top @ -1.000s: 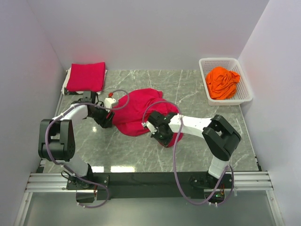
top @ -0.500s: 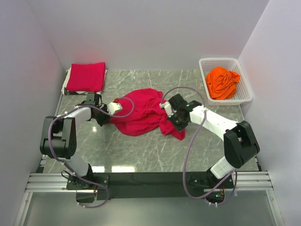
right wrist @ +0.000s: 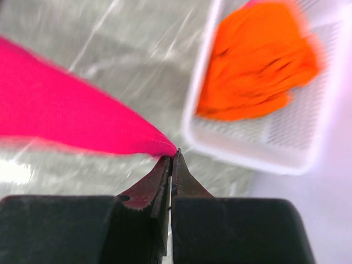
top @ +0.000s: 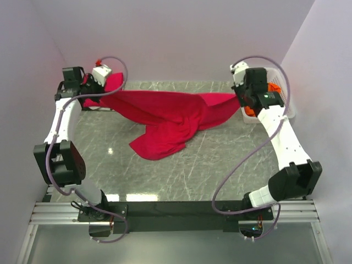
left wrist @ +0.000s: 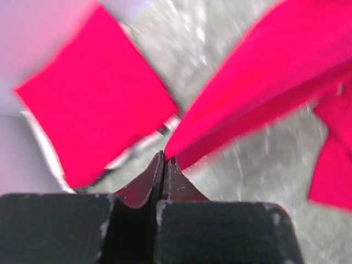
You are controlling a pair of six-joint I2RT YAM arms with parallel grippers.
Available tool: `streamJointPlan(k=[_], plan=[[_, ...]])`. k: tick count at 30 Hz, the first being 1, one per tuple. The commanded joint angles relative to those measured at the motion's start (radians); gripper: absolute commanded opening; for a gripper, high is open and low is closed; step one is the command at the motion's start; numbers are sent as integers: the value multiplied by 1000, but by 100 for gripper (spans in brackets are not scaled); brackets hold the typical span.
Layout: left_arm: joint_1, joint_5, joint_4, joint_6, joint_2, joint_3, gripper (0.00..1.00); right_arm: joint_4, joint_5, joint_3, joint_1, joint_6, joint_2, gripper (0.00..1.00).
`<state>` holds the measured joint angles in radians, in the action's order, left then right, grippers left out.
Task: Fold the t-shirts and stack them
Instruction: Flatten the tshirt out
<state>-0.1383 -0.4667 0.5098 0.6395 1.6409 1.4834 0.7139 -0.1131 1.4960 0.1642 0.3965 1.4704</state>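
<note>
A crimson t-shirt (top: pixel 170 118) hangs stretched above the table between both arms, its lower part drooping onto the marble. My left gripper (top: pixel 99 93) (left wrist: pixel 165 157) is shut on the shirt's left end, raised at the back left. My right gripper (top: pixel 240 99) (right wrist: pixel 174 155) is shut on the other end, raised at the back right beside the basket. A folded crimson t-shirt (left wrist: pixel 93 104) lies flat in the back left corner, just beyond the left gripper. An orange t-shirt (right wrist: pixel 258 71) sits crumpled in the basket, largely hidden by the right arm in the top view.
The white lattice basket (top: pixel 289 107) (right wrist: pixel 264 154) stands at the back right against the wall. Plain walls close in the table on the left, back and right. The grey marble tabletop (top: pixel 220 159) shows in front of the hanging shirt.
Both arms have lifted and swung apart toward the back corners, pulling the crumpled crimson shirt out into a long span. The left gripper has closed on its end of the shirt.
</note>
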Motion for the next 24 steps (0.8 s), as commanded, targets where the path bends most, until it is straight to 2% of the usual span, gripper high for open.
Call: streamJointPlan(k=[1, 10, 17, 24], plan=[[-18, -36, -8, -145, -48, 60, 1, -79, -42, 72, -18, 44, -68, 0], [-23, 63, -232, -351, -203, 92, 1, -283, -106, 246, -46, 39, -154, 0], [-24, 77, -284, -411, -216, 219, 1, -332, -128, 377, -45, 83, -148, 0], [-24, 122, -304, -400, -214, 302, 1, -386, -171, 458, -48, 143, -140, 0]])
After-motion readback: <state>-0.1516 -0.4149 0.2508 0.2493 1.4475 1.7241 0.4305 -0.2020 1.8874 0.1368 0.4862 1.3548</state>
